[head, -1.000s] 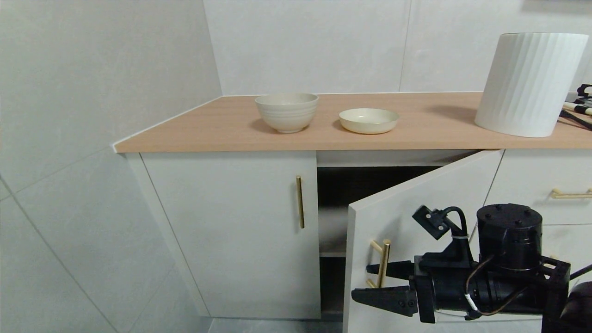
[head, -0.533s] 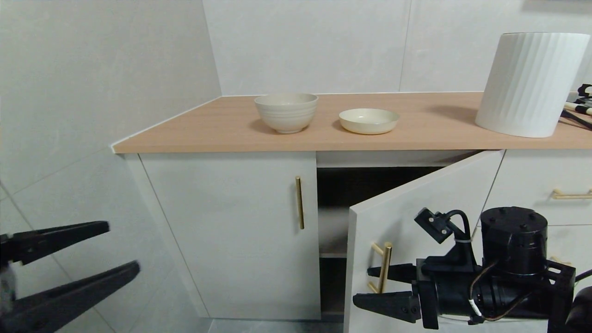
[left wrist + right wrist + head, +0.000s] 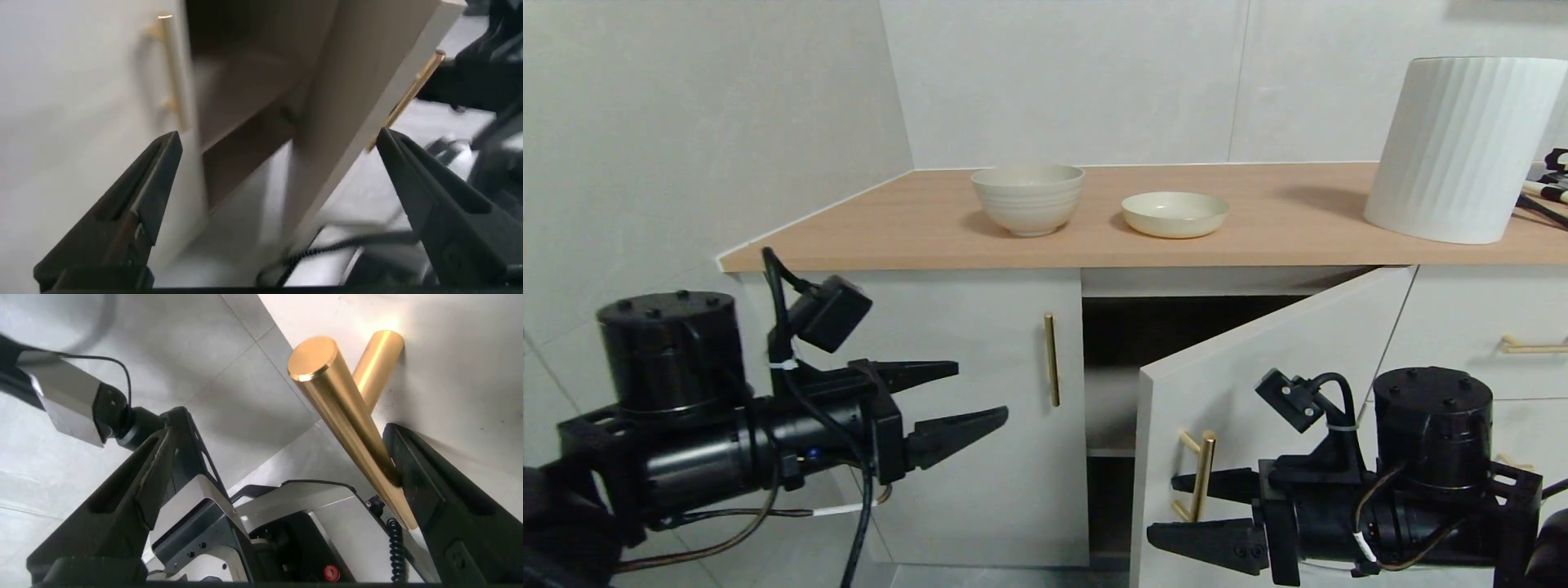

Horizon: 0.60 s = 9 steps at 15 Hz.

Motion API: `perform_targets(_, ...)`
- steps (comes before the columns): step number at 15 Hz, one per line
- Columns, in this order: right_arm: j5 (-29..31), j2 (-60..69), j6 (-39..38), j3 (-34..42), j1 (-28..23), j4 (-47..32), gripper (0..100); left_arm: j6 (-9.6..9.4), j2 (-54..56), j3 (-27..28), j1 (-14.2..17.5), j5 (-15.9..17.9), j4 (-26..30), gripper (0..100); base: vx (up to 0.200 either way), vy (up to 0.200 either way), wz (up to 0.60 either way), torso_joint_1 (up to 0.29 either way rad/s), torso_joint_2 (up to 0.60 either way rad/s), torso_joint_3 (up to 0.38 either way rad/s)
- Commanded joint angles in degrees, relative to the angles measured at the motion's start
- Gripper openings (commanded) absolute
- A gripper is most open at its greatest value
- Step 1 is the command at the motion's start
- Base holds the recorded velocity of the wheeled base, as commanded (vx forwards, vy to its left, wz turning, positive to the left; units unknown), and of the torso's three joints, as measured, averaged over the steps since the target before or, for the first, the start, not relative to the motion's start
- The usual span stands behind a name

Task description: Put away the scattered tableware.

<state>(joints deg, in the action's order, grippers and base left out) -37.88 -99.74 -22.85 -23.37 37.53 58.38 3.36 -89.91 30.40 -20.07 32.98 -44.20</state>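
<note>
A cream bowl (image 3: 1027,198) and a shallow cream dish (image 3: 1174,214) stand side by side on the wooden countertop (image 3: 890,233). Below them the cabinet's right door (image 3: 1258,367) hangs half open. My right gripper (image 3: 1162,507) is open, its two fingers either side of that door's gold handle (image 3: 1199,474) (image 3: 351,416). My left gripper (image 3: 981,390) is open and holds nothing. It hovers in front of the shut left door (image 3: 931,408), just left of its gold handle (image 3: 1052,358) (image 3: 169,73).
A tall white ribbed cylinder (image 3: 1462,147) stands at the counter's right end, with utensils (image 3: 1543,192) beyond it. Drawers with a gold handle (image 3: 1531,343) lie to the right of the open door. A shelf (image 3: 1109,404) shows inside the cabinet. A tiled wall closes the left side.
My left arm has swung in from the left edge and now sits before the shut door. The right gripper has stayed at the door handle, barely shifting.
</note>
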Motion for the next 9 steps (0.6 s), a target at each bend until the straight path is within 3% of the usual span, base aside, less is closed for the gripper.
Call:
perform_targets(1, 0.08, -0.19, -0.01, -0.01, -0.01, -0.11, 100, 3.40, -9.06, -3.07, -3.49, -0.28, -4.75, 100, 0.000, 0.000, 0.00, 0.000, 0.00, 0.000)
perform_targets(2, 0.08, -0.36, -0.01, -0.01, -0.09, -0.11, 100, 7.45, -11.61, -3.51, -4.54, -0.37, -10.38, 100, 0.000, 0.000, 0.00, 0.000, 0.00, 0.000)
perform_targets(4, 0.08, -0.45, -0.01, -0.01, -0.01, -0.11, 100, 9.38, -13.63, -3.51, -5.07, -0.37, -13.89, 100, 0.000, 0.000, 0.00, 0.000, 0.00, 0.000)
perform_targets(6, 0.08, -0.36, -0.01, -0.01, -0.09, -0.02, 100, 12.72, -15.74, -3.16, -7.27, -2.57, -17.23, 100, 0.000, 0.000, 0.00, 0.000, 0.00, 0.000)
perform_targets(7, 0.08, -0.36, -0.01, -0.01, -0.09, -0.11, 100, 13.33, -16.88, -2.89, -8.06, -3.44, -18.38, 0, 0.000, 0.000, 0.00, 0.000, 0.00, 0.000)
perform_targets(9, 0.08, -0.45, -0.01, 0.08, -0.01, -0.02, 100, 13.42, -18.73, -2.81, -8.85, -4.06, -21.01, 0, 0.000, 0.000, 0.00, 0.000, 0.00, 0.000)
